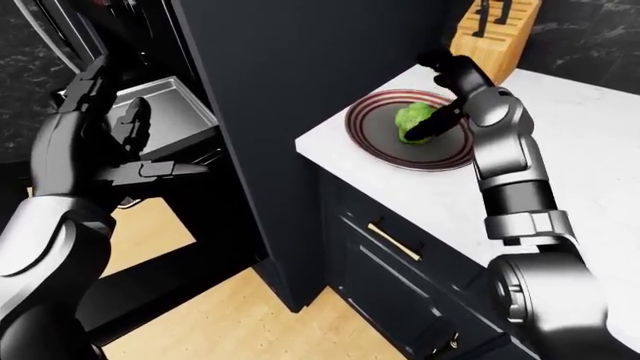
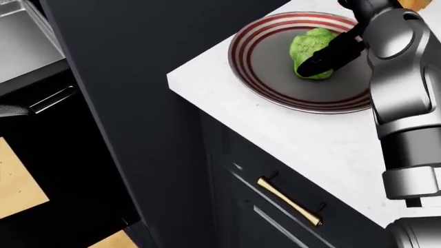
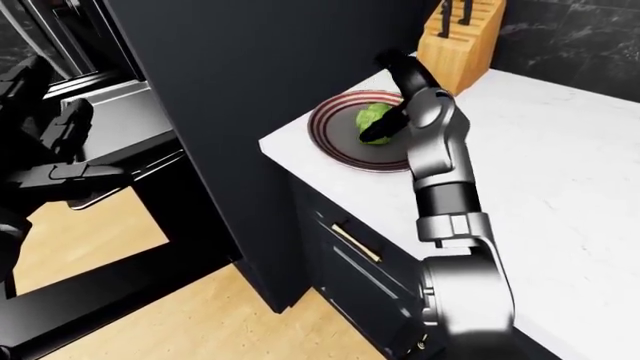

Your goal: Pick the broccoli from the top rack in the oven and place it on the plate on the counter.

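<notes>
On plate | broccoli: bright green, lumpy | right hand touching

Even, bright, sharp rendering throughout; white counter evenly lit, dark cabinet panel nearly featureless, shadows faint

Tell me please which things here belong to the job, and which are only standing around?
Belonging to the job:
- broccoli, lying on the plate
- plate, red-striped, on the white counter
- right hand, fingers against the broccoli
- oven rack tray, now bare

Only standing around:
- knife block
- drawer handle
- left hand, open, holding nothing
</notes>
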Available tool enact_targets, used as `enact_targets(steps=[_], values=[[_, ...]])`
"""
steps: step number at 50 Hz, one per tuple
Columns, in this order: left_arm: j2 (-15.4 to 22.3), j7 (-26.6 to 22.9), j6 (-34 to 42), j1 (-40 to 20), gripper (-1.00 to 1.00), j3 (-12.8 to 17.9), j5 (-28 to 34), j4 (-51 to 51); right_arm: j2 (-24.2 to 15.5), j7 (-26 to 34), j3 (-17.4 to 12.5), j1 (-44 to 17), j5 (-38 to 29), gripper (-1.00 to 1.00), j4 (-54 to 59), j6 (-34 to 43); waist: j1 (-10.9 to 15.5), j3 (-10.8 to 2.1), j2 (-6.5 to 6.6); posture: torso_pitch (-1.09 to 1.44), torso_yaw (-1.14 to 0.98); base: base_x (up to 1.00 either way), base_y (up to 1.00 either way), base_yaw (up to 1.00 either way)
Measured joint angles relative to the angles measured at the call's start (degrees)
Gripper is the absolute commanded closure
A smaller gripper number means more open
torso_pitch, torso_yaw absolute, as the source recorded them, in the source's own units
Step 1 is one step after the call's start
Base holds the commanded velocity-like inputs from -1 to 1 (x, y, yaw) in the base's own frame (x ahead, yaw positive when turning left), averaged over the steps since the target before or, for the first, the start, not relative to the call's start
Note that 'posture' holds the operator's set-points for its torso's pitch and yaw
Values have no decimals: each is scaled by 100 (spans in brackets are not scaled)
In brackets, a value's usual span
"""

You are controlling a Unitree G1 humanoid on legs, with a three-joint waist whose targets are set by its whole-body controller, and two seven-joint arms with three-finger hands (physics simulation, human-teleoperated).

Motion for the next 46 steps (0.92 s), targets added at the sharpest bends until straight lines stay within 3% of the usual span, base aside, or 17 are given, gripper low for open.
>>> enact_targets(steps=[6, 12, 16, 21, 24, 31, 34, 37, 42, 46], values=[[32, 45, 58, 2, -100, 31, -86, -33, -122, 348, -71, 10, -33, -69, -657, 237, 14, 39, 5, 0, 0, 0, 0, 0], [124, 96, 79, -60, -100, 80, -170, 6, -365, 916, -317, 270, 36, -72, -2271, 794, 28, 51, -29, 0, 0, 0, 0, 0], [290, 213, 252, -138, -100, 319, -482, -128, -583, 1357, -528, 856, 118, -99, -3770, 1238, 37, 56, -80, 0, 0, 0, 0, 0], [742, 624, 372, -279, -100, 659, -1184, -158, -1097, 2192, -1023, 1585, 291, -100, -5371, 2010, 45, 77, -96, 0, 0, 0, 0, 0], [1067, 853, 327, -253, -100, 751, -1632, -109, -1520, 2612, -1556, 2122, 520, -100, -6216, 2385, 52, 89, -93, 0, 0, 0, 0, 0], [1484, 1105, 15, 157, -100, 1012, -2273, -99, -2492, 2871, -3644, 3404, 1684, -100, -7303, 2963, 35, 108, -107, 0, 0, 0, 0, 0], [1499, 1244, -154, 475, -100, 1297, -2563, -271, -2662, 2841, -4282, 3834, 2227, -100, -7622, 3170, -1, 126, -112, 0, 0, 0, 0, 0], [1472, 1227, -360, 786, -100, 1529, -2775, -380, -2603, 2775, -4933, 4206, 2736, -100, -7968, 3274, 6, 152, -132, 0, 0, 0, 0, 0], [1331, 1490, -904, 1352, -100, 2255, -3101, -678, -2593, 2372, -5953, 4441, 3545, -100, -8439, 3425, 8, 202, -142, 0, 0, 0, 0, 0], [862, 1599, -1390, 2005, -100, 2820, -3139, -1083, -1895, 1759, -6493, 4873, 4123, -100, -8921, 3040, 11, 201, -187, 0, 0, 0, 0, 0]])
